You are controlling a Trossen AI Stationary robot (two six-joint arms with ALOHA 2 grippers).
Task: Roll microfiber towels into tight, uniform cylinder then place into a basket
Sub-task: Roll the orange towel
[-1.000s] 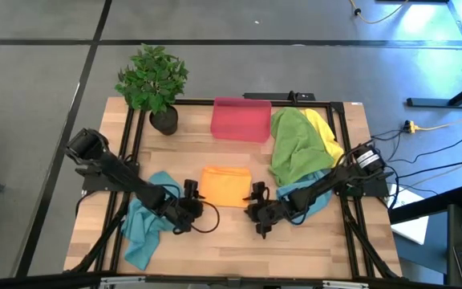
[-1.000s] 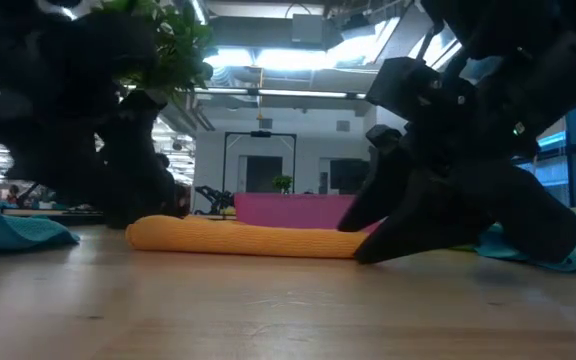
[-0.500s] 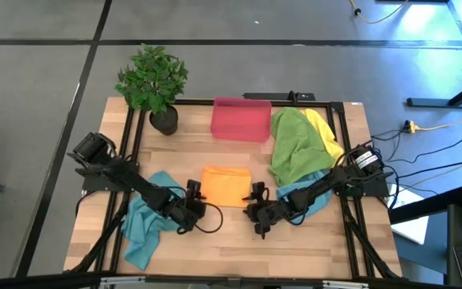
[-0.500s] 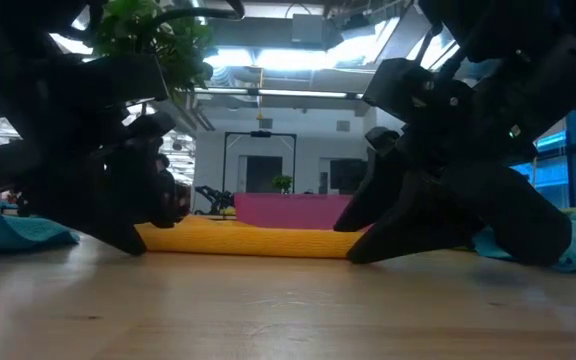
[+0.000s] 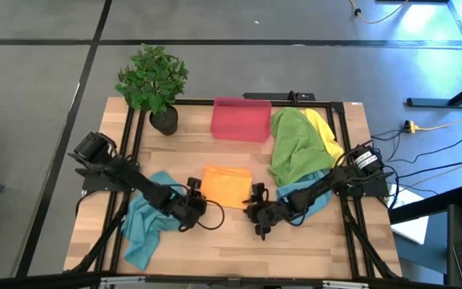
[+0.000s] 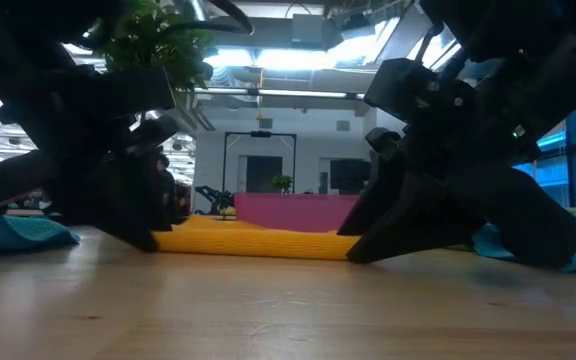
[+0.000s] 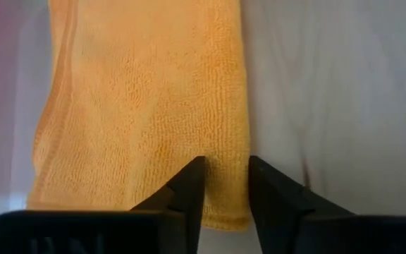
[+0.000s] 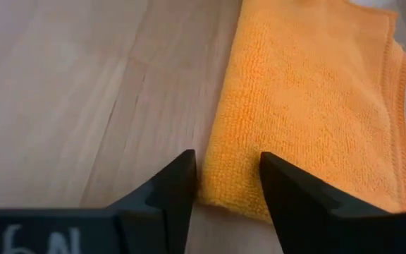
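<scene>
Two grippers flank one folded orange towel [image 5: 226,185] at the table's middle in the high view: the left gripper [image 5: 196,193] at its near left corner, the right gripper [image 5: 255,198] at its near right corner. The red-pink basket [image 5: 241,120] stands at the far edge, with no towel visible inside it. Just right of it lies a green towel [image 5: 290,148] over a yellow towel [image 5: 324,131]; a teal towel [image 5: 143,226] lies under the left arm, a second teal towel [image 5: 308,199] under the right arm. A potted plant [image 5: 154,80] stands at the far left corner.

Low view: the orange towel [image 6: 253,240] lies flat on the wooden table [image 6: 288,310] between the two dark grippers, the basket [image 6: 293,210] showing behind it.

Left wrist view: the fingers [image 7: 189,189] stand narrowly apart, the towel's [image 7: 143,106] corner edge in the gap between them; whether they pinch it cannot be told.

Right wrist view: the fingers [image 8: 173,189] stand moderately spread, astride the near corner of the towel [image 8: 309,106], whose edge lies in the gap; a grip is not evident.
</scene>
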